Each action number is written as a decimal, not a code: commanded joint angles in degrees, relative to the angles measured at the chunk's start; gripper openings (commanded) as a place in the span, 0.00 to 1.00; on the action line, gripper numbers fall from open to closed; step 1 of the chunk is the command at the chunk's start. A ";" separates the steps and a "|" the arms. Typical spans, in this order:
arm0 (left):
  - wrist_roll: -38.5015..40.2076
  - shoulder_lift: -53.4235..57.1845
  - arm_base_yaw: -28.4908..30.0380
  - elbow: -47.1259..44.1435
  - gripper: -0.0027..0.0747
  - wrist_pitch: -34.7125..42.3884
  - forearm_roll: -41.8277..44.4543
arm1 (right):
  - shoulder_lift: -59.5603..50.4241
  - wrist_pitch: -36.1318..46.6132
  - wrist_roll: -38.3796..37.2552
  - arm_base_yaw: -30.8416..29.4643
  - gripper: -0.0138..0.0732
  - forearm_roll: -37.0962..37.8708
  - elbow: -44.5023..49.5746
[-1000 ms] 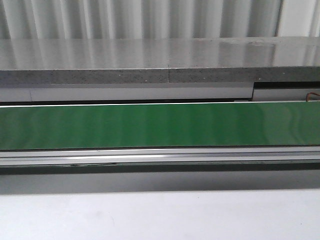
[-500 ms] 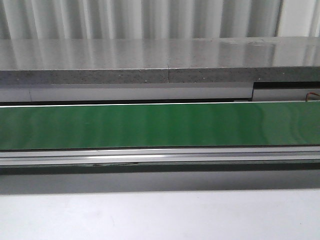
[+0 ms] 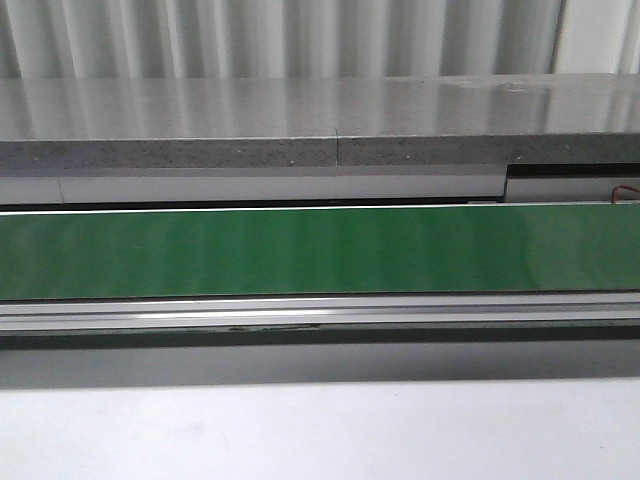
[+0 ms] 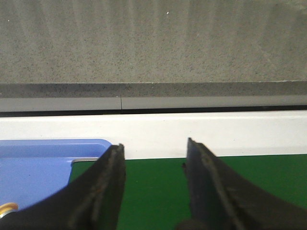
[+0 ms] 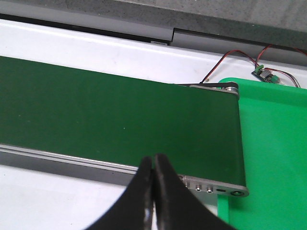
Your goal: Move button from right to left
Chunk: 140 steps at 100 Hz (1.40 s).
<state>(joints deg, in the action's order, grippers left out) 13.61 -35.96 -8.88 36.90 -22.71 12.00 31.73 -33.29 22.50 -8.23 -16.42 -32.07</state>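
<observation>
One brass-coloured object [image 4: 6,209], mostly cut off, on blue tray [image 4: 43,163].

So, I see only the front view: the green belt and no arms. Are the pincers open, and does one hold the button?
Observer: The left pincer is open and empty, over the belt.
Operator: And the right one?
Observer: The right pincer is shut, with nothing between its fingers.
Operator: Is the button anywhere?
Observer: Not for certain. A blue tray beside the left pincer holds a small yellowish thing, too cut off to identify.
</observation>
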 commanded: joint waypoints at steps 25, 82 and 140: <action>0.14 10.88 -0.66 -4.35 0.01 5.23 -0.21 | 0.03 3.94 0.00 -0.01 0.08 -0.67 -1.44; 0.14 10.88 -0.66 -4.58 0.01 5.86 -0.11 | 0.03 3.94 0.00 -0.01 0.08 -0.67 -1.44; -4.52 19.10 -0.55 -24.10 0.01 26.72 -4.69 | 0.03 3.94 0.00 -0.01 0.08 -0.67 -1.44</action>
<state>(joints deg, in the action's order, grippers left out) 9.57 -18.54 -9.02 13.70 -1.27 8.00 31.73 -33.29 22.50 -8.23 -16.42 -32.07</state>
